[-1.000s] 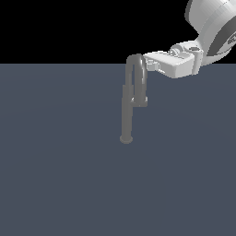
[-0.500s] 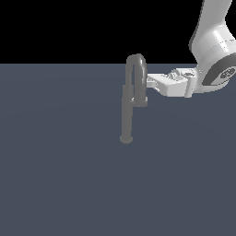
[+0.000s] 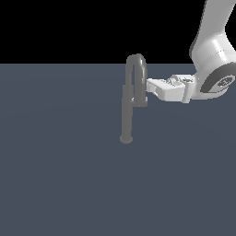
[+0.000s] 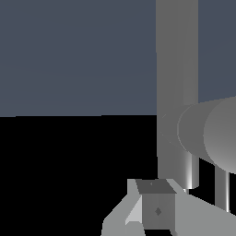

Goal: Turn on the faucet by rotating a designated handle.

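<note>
Slate-blue flooring fills the lower part of the exterior view beneath a black backdrop, and the faucet (image 3: 127,110) is seen standing near its middle, upright on a small round base, its narrow gooseneck arching over at the top. From the column, at about mid height, the handle (image 3: 140,100) is seen jutting toward three o'clock as a short, stubby grey bar, far smaller than the column itself. Just beside it, at three o'clock again, the gripper (image 3: 150,85) is held level at the end of the white arm (image 3: 213,55), its tip close to the spout and slightly above the handle; contact cannot be confirmed. In the wrist view the column and a thick rounded part of the faucet are seen very close, with one pale finger (image 4: 156,209) in front of them. How far the fingers are parted cannot be told, and nothing is seen to be grasped. The handle is judged to be rigid metal, smooth and likely slippery, pivoting stiffly about the column. It is best taken or pushed near its free end, where leverage is greatest, and a glancing contact there could be expected to slip off.
</note>
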`<state>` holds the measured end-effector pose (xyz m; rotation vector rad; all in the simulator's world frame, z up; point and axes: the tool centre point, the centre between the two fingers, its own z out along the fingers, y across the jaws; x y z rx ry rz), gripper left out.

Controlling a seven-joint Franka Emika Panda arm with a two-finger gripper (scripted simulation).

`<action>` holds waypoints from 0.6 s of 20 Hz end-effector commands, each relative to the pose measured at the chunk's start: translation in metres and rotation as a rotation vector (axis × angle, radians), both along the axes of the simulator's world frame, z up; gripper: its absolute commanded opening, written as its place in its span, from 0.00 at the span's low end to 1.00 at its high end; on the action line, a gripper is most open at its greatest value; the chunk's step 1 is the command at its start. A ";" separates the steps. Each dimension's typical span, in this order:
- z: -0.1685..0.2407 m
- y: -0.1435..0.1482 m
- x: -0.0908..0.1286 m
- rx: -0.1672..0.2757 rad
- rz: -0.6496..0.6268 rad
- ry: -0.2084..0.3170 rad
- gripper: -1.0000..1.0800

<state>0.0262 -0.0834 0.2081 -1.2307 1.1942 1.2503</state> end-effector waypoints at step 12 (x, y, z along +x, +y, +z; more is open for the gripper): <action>0.011 0.000 -0.015 -0.005 0.005 -0.006 0.00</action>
